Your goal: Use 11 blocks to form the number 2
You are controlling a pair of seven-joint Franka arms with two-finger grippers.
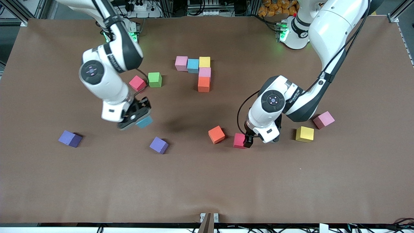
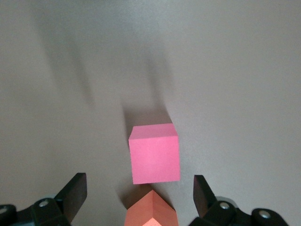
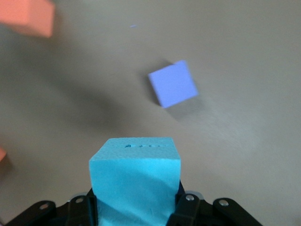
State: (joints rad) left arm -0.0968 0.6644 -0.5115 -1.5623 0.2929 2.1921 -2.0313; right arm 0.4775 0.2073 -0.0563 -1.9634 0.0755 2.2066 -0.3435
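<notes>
Two grippers: we see the right gripper (image 1: 138,117) up over bare table, pinching a cyan cube (image 1: 144,121); left gripper (image 1: 248,141) well above the table w/ fingers spread, a deep-pink cube (image 1: 239,140) below it.
Writing: we see small lettering on both arms' forearms, too small to read.
Number 2 so far: five cubes joined near mid-table, toward the bases – pink (image 1: 181,63), cyan (image 1: 193,65), yellow (image 1: 204,61) in a row; under the yellow a 2nd pink (image 1: 204,72), then orange (image 1: 203,84).
Loose blocks: orange cube (image 1: 216,134) beside the deep-pink one; yellow cube (image 1: 304,134) and pink cube (image 1: 323,119) toward the left arm's end; two purple cubes (image 1: 70,138) (image 1: 158,145) nearer the front cam; red cube (image 1: 137,83) beside a green cube (image 1: 155,79).
Surface: brown matte table cover (image 1: 207,181), long soft shadows.
Room: metal frame rails, cables, power strip along the base edge.
Left wrist view only: deep-pink cube (image 2: 154,153) sits ahead of the spread fingers (image 2: 73,194), not yet between them; orange corner (image 2: 150,210) closer in.
Right wrist view only: small dents in the held cyan cube's (image 3: 135,181) face; a purple cube (image 3: 172,84) on the table below.
</notes>
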